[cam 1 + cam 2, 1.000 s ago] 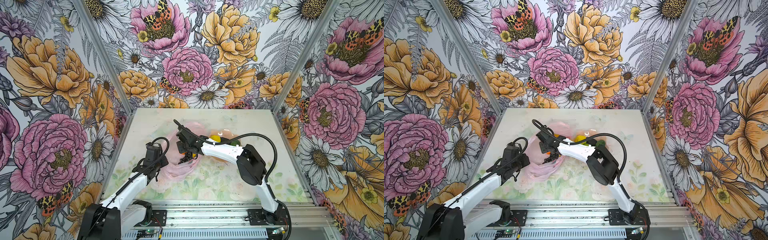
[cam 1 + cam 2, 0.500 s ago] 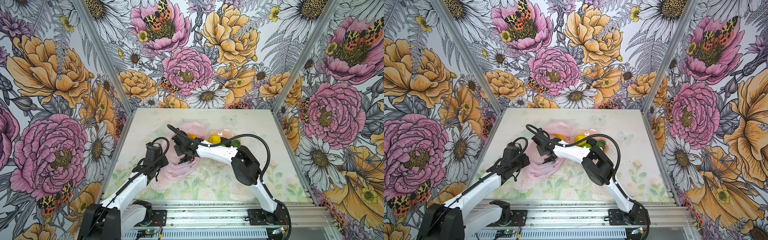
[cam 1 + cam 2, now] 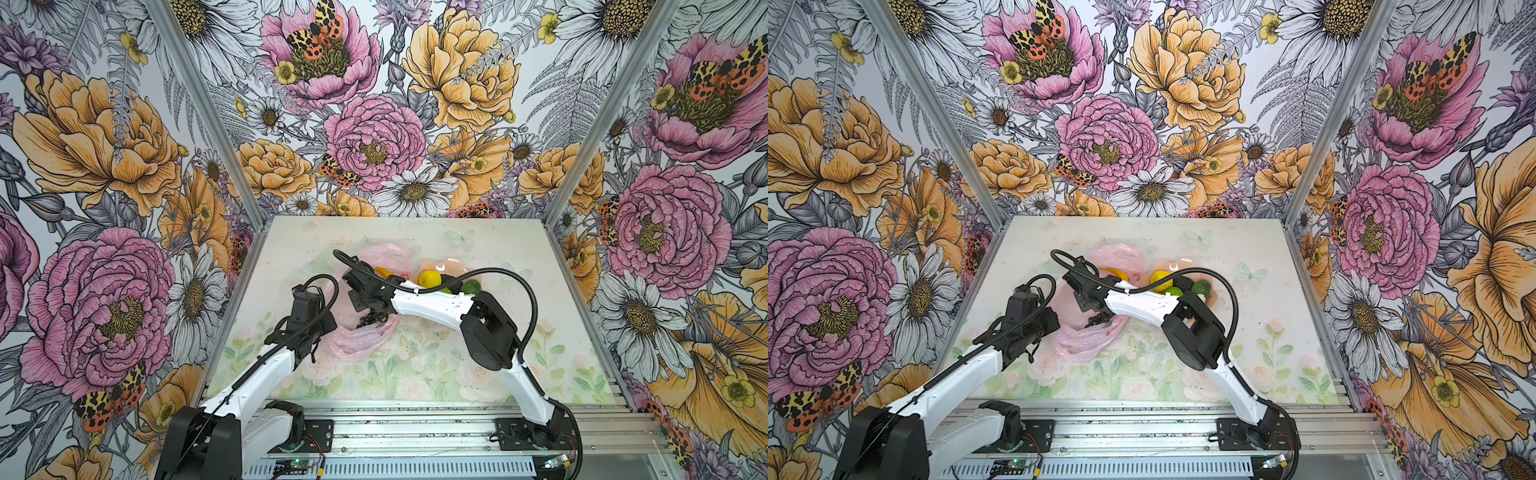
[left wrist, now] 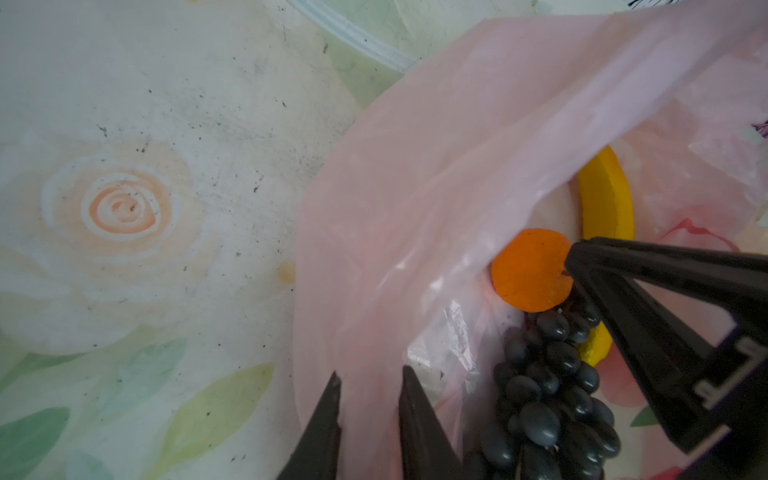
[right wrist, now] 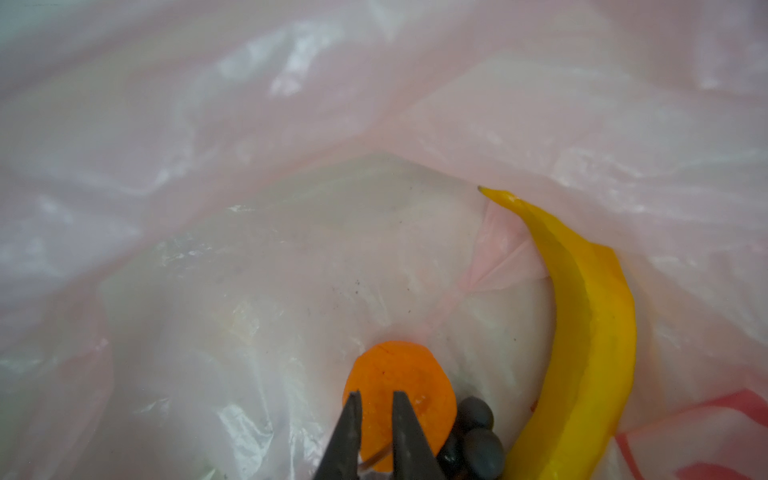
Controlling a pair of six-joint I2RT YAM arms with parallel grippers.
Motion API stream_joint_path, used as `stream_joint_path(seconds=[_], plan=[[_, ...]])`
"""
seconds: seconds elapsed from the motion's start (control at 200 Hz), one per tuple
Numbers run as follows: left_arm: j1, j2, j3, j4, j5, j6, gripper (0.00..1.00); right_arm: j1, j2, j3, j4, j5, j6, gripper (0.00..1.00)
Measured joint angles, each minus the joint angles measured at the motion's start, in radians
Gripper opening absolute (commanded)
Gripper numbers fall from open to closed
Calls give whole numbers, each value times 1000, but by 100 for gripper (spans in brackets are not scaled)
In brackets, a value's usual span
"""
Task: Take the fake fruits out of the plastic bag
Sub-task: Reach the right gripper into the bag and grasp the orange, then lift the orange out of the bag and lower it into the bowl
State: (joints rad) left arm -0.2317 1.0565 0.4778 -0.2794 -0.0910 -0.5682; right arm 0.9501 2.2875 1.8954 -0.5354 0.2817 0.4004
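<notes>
We look into a booth whose three walls (image 3: 374, 137) are papered with huge pink and orange peonies, daisies, ferns and spotted moths, with slanting metal posts (image 3: 208, 104) at the corners. In both top views the tabletop (image 3: 415, 374) fills the lower middle of the frame. It is pale and printed with faint roses, green leaves and butterflies, and in the left wrist view we see it scuffed and peppered with dark specks. A ribbed aluminium rail (image 3: 415, 432) runs along the bottom edge and carries both arm bases. The plastic bag (image 3: 361, 343), thin, pink and crumpled, lies at the middle of the table a little left of centre. Just to its right is a peach bowl (image 3: 453, 264) that holds a lemon (image 3: 429, 277) and a green fruit (image 3: 471, 286). The left gripper (image 4: 370, 382) pinches a fold of the bag's film between its fingers at the bag's left edge. The right gripper (image 5: 376, 399) reaches across the middle into the bag's mouth. Its fingers are drawn nearly together, with the orange (image 5: 399, 374) showing in the slit between them, and we cannot tell whether they clamp anything. Inside the bag the grape bunch (image 4: 544, 399) touches the orange, and the banana (image 5: 590, 332) curves just beside them against the film
</notes>
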Motion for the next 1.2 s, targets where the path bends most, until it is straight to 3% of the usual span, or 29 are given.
stream_joint_path(seconds=[0.41,0.746,1.201], plan=[[0,0,0,0,0,0,24,0,32,19,-7,3,-2,29],[0,6,0,0,0,0,24,0,34,21,-11,30,-6,11],[0,13,0,0,0,0,24,-1,-18,2,-14,43,-5,7]])
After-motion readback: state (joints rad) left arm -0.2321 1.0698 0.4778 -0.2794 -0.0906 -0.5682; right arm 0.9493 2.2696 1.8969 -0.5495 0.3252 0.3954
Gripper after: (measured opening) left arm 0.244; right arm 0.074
